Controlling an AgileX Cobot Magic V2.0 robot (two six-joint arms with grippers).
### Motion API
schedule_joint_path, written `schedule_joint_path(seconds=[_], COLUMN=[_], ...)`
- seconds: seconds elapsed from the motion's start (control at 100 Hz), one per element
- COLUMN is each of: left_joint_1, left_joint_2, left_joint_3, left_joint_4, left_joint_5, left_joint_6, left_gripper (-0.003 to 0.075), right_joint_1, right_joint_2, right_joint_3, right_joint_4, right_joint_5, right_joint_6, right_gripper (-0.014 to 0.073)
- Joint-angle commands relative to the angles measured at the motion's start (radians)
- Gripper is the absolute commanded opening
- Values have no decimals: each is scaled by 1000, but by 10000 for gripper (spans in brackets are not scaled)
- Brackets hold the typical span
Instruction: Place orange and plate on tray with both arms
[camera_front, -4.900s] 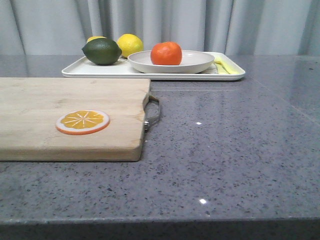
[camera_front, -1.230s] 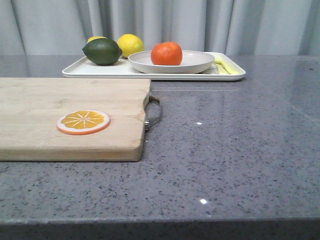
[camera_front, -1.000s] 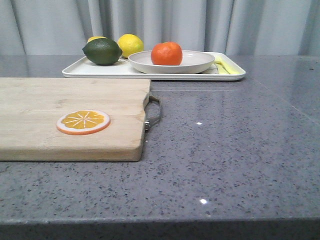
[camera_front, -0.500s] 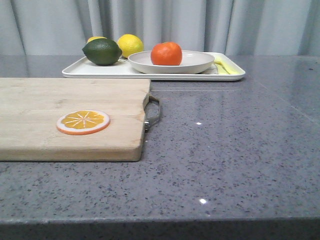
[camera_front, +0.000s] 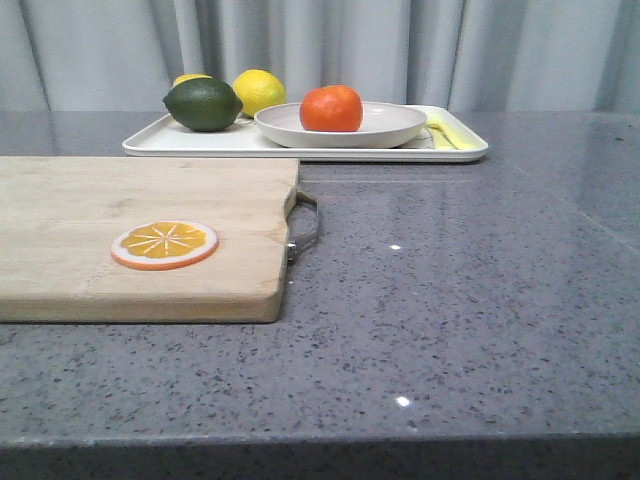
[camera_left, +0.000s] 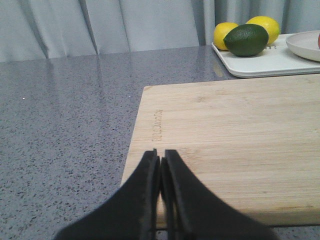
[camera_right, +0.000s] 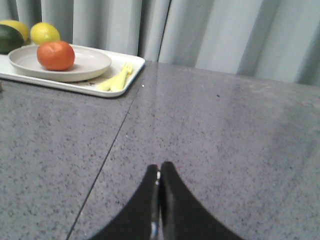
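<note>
Tray (camera_front: 150, 143) sits at the far edge of the grey stone counter (camera_front: 480, 300), roughly centred along that edge, long side facing the robot. White, low rim, flat on the surface.

Cutting board (camera_front: 130, 235), wood, takes the near-left part of the counter, apart from the tray, a strip of bare counter between them. Metal handle (camera_front: 306, 226) on its right end, toward the counter's middle.

Plate (camera_front: 385, 125), beige, rests on the tray, right of the tray's centre. Rim fully inside the tray edge as far as the front view shows.

Left gripper (camera_left: 161, 165): black fingers pressed together, nothing between them, hovering over the near-left edge of the cutting board. Right gripper (camera_right: 159, 175): fingers also pressed together, empty, above bare counter on the right side, well apart from the tray.

Orange (camera_front: 331, 108) sits in the plate, left of the plate's centre, upright.

Lime (camera_front: 203, 104), dark green, on the tray's left end. Two lemons behind it toward the far edge: one (camera_front: 259, 91) just right of the lime, one (camera_front: 190, 79) mostly hidden behind the lime.

Orange slice disc (camera_front: 164, 244) lies flat on the cutting board, toward its near-right area.

Pale yellow fork (camera_right: 116, 80) on the tray's right end, beside the plate.
</note>
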Motion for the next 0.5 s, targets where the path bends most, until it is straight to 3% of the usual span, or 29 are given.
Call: schedule_joint_path(seconds=[0.0,0.18,0.49], left_joint_1=[0,0,0], left_joint_2=[-31,-31,-31], left_joint_3=[8,8,8], left_joint_4=[-10,-10,-10], left_joint_5=[-72,-72,-72], left_joint_6=[-8,-8,-8], left_gripper=[-20,-20,-20], right_joint_1=[-6,-8,-8], right_joint_2=[-11,-12,-12], right_joint_3=[16,95,95], right_joint_4=[-30,-30,-30], right_joint_5=[-103,-180,-200], right_joint_6=[26,27,27], right_gripper=[-102,-102,-102])
